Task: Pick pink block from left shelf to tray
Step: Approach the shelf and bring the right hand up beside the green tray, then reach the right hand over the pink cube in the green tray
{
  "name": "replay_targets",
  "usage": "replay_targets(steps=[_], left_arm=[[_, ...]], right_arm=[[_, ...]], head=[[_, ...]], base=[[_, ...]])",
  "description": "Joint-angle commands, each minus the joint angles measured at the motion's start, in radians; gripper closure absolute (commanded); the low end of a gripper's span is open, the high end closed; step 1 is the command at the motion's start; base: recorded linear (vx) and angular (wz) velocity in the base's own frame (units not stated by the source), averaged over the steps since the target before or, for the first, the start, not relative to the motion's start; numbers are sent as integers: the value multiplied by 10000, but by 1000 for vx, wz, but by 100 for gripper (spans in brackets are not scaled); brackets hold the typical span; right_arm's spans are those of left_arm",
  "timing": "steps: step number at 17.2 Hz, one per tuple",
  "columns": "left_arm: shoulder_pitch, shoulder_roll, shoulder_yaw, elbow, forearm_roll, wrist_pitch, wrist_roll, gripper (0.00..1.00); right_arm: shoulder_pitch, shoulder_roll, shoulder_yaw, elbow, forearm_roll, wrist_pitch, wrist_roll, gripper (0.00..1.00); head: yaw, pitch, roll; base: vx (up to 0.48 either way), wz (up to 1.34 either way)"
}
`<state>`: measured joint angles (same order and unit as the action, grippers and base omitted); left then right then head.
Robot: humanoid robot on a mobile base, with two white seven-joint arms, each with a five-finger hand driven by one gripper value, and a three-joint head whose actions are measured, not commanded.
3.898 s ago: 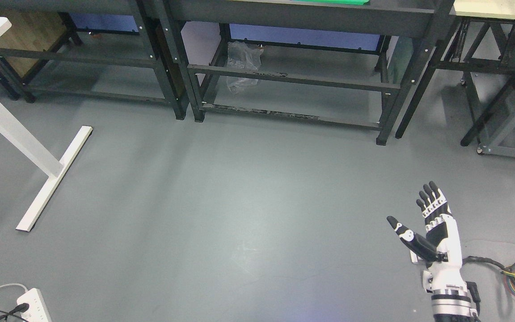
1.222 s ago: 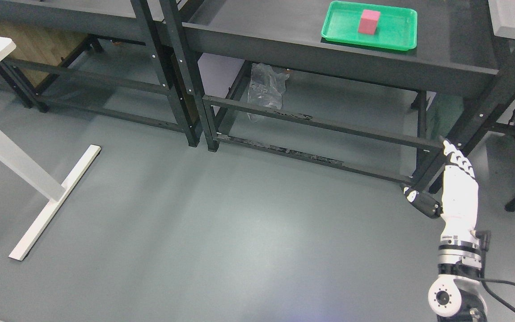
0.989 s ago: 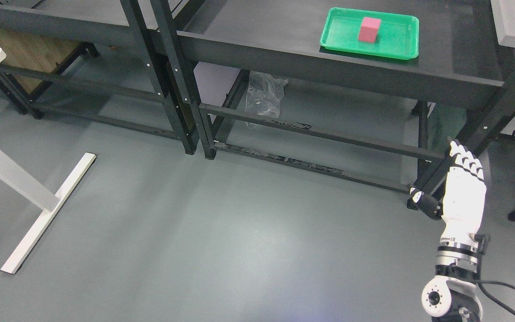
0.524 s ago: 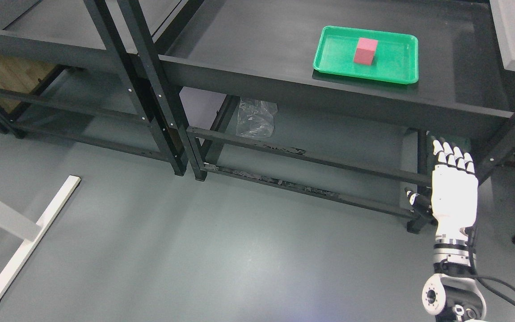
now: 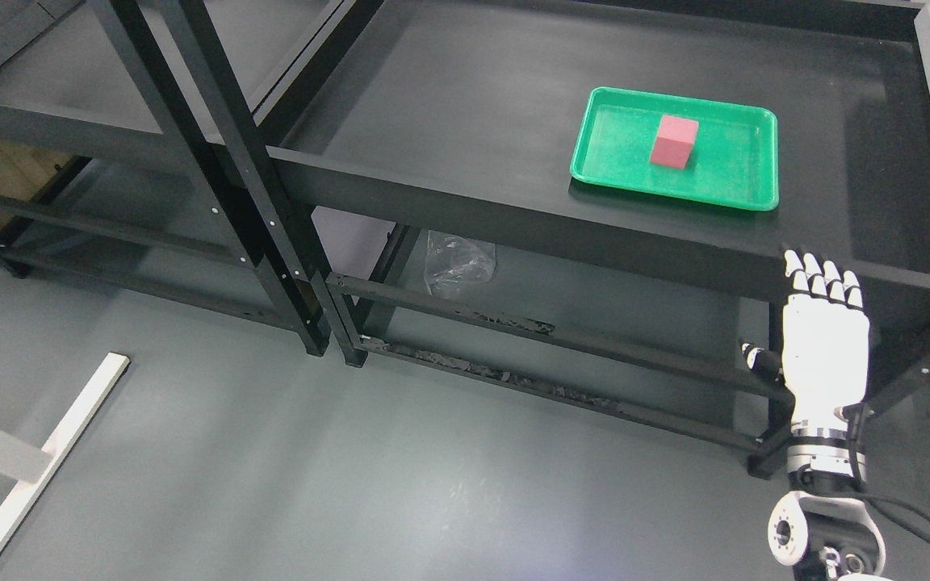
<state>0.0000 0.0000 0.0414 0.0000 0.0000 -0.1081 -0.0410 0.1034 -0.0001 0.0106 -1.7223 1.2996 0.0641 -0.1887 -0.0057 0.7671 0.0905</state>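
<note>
A small pink cube-shaped block (image 5: 673,152) sits upright inside a shallow green plastic tray (image 5: 735,182) on the dark metal shelf (image 5: 465,121), roughly in the tray's middle and clear of its raised rim on every side. The tray lies flat toward the right end of the shelf surface, near its front edge.

The robot's white-and-black right hand (image 5: 824,347) is raised in front of the shelf's front lip, below and just right of the tray, well apart from the block. Its fingers (image 5: 820,277) are extended straight and close together, the thumb out to the side, grasping nothing. The left hand is out of view.

Judged against the job at hand, the block is still to be fetched. No second pink block shows on the neighbouring shelf unit (image 5: 45,73) at left, whose visible surface carries nothing pink. That suggests this block is the one to be fetched, and the grasp has not yet begun. A crumpled clear plastic bag (image 5: 457,262) lies on the grey floor (image 5: 271,468) under the shelf, and the white foot of a bench (image 5: 37,476) shows at lower left.
</note>
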Motion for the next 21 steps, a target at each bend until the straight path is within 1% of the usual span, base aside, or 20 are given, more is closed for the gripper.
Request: replay_targets(steps=[1, 7, 16, 18, 21], left_arm=[[-230, 175, 0, -175, -15, -8, -4, 0], [-230, 175, 0, -175, -15, -8, -4, 0], [-230, 175, 0, -175, -15, -8, -4, 0], [-230, 175, 0, -175, -15, -8, -4, 0], [-230, 175, 0, -175, -15, -8, -4, 0]], right_arm=[[-52, -229, -382, -4, -356, -89, 383, 0], [-252, -229, -612, -4, -371, -74, 399, 0], [-252, -229, -597, 12, -417, -89, 490, 0], [-329, -229, -566, 179, -417, -89, 903, 1], [-527, -229, -551, 532, -432, -89, 1853, 1]], head=[[0, 0, 0], [0, 0, 0], [0, 0, 0], [0, 0, 0], [0, 0, 0]], base=[[272, 20], [255, 22], [198, 52], [177, 42], [173, 48]])
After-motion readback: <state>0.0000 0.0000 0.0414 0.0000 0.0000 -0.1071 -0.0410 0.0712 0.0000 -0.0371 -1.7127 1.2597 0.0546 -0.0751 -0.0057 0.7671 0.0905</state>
